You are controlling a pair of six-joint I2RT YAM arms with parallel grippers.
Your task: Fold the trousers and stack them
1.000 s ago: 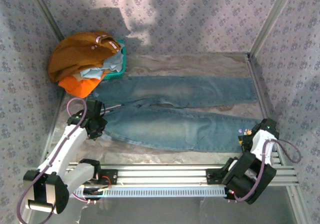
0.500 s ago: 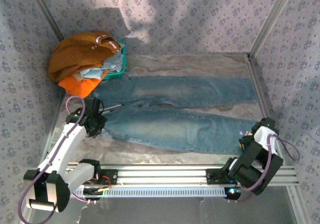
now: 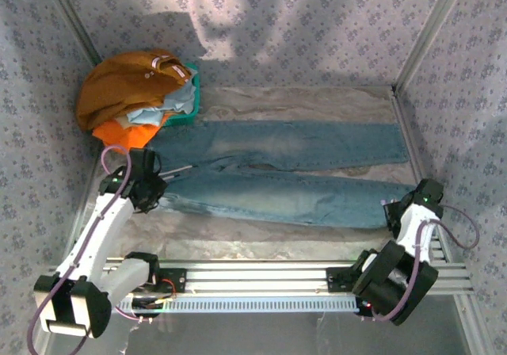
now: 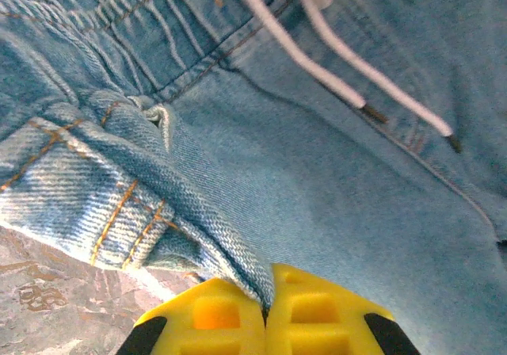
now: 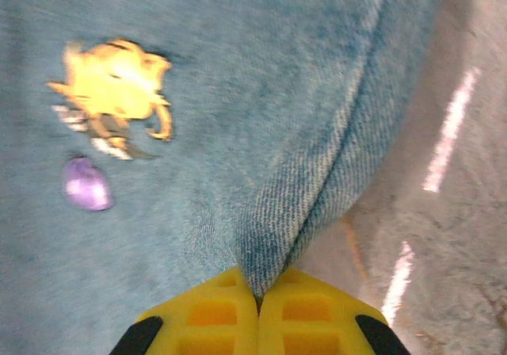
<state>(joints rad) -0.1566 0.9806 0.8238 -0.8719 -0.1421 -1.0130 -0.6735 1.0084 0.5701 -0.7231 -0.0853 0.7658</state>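
Note:
The trousers (image 3: 277,169), faded blue denim jeans, lie spread across the table with both legs running to the right and the waist at the left. My left gripper (image 3: 152,199) is shut on the near side edge below the waistband, where yellow fingertips (image 4: 198,319) pinch a fold of denim (image 4: 238,268) below the white drawstrings (image 4: 333,74). My right gripper (image 3: 394,212) is shut on the hem end of the near leg; its yellow fingertips (image 5: 317,315) clamp the seam (image 5: 273,248) next to a yellow embroidered patch (image 5: 115,85).
A green basket (image 3: 184,116) at the back left holds a mustard-brown garment (image 3: 119,85), pale blue cloth and an orange cloth (image 3: 127,137). Patterned walls enclose the table on three sides. An aluminium rail (image 3: 261,280) runs along the near edge.
My right gripper has shut on the near leg's hem. Both grippers have moved away from the near edge.

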